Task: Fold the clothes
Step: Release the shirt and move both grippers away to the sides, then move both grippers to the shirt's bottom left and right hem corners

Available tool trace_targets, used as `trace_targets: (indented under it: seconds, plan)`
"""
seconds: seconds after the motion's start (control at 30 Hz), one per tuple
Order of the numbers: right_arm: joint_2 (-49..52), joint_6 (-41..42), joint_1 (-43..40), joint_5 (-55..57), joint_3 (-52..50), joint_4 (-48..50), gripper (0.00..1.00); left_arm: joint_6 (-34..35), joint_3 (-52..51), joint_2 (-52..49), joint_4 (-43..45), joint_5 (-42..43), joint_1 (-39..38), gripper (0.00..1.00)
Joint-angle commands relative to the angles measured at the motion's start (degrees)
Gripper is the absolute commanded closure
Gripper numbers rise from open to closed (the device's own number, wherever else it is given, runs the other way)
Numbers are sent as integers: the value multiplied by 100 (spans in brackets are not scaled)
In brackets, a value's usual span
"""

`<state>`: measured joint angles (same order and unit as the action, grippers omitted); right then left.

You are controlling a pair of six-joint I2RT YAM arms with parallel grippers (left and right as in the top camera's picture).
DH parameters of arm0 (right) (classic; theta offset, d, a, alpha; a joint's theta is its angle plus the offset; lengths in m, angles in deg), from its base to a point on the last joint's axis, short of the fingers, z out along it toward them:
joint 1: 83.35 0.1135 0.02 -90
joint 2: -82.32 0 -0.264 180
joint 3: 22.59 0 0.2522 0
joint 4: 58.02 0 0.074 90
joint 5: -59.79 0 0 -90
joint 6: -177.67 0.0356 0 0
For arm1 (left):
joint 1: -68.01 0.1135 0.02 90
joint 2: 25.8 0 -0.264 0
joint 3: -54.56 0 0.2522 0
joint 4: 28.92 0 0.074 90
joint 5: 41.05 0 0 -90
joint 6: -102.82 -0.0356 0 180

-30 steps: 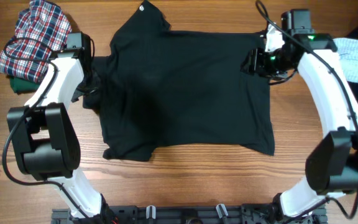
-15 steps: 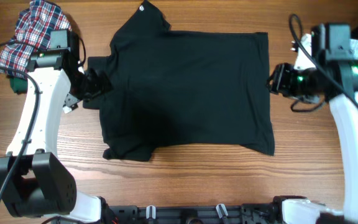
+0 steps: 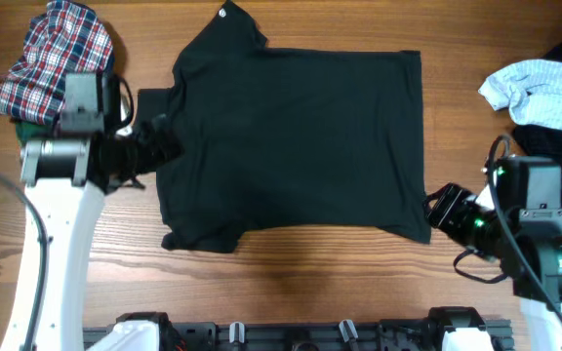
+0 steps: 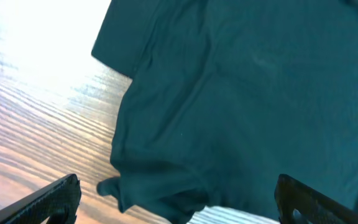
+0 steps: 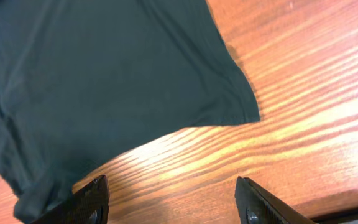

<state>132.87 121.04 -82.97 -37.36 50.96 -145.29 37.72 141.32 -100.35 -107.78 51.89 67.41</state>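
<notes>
Overhead view: black T-shirt (image 3: 291, 136) lies spread flat across the middle of the tabletop (image 3: 310, 288), with a small white print (image 3: 224, 12) near its far edge. Lower left corner is a little bunched; the rest is fairly smooth. Left claw (image 3: 164, 146) sits over the shirt's left edge, at the sleeve. In the left wrist view its jaws stand wide apart at either side of the frame, with only loose, creased fabric and bare wood beneath them, so it is open and gripping nothing. Right claw (image 3: 442, 207) is just beside the shirt's near right corner, over wood. In the right wrist view its jaws are likewise parted, with the pointed corner of the shirt lying flat ahead of them (untouched, as far as I can see), so it is open and empty too. Other clothes are off to the sides. Plaid garment (image 3: 57, 54) is heaped at the far left on top of a green garment (image 3: 29, 130). Light blue garment (image 3: 544, 88) is crumpled at the far right, resting against a dark garment (image 3: 554, 141). Both heaps are apart from the T-shirt
</notes>
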Motion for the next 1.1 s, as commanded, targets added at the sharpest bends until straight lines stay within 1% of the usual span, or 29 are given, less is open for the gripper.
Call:
trace_targets:
  seconds: [0.0, 0.1, 0.2, 0.4, 0.53, 0.63, 0.7, 0.87, 1.0, 1.07]
  plan:
    - [20, 446, -4, 195, -420, 221, 35, 608, -896, 131, 264, 177, 11, 0]
    - [63, 702, -4, 273, -796, 531, 35, 713, -1440, 136, 553, 435, 11, 0]
    - [118, 887, -4, 245, -1176, 861, 36, 789, -1725, 138, 713, 496, 13, 0]
    - [538, 1071, -4, 118, -1867, 1738, 40, 863, -1784, 138, 796, 450, 13, 0]
    - [1150, 1263, -4, 170, -2048, 2098, 40, 896, -1792, 138, 815, 361, 13, 0]
    - [1622, 1561, -4, 337, -2076, 2208, 41, 929, -1792, 138, 815, 260, 13, 0]
    - [1908, 1764, -4, 415, -2079, 2229, 43, 927, -1792, 138, 817, 212, 13, 0]
    - [2400, 2260, -4, 629, -2087, 2166, 46, 925, -1792, 136, 857, 168, 13, 0]
    - [2468, 2385, -4, 691, -2094, 2199, 48, 925, -1792, 136, 859, 79, 13, 0]
    - [2468, 2385, -4, 726, -2094, 2212, 50, 925, -1801, 131, 874, 39, 11, 0]
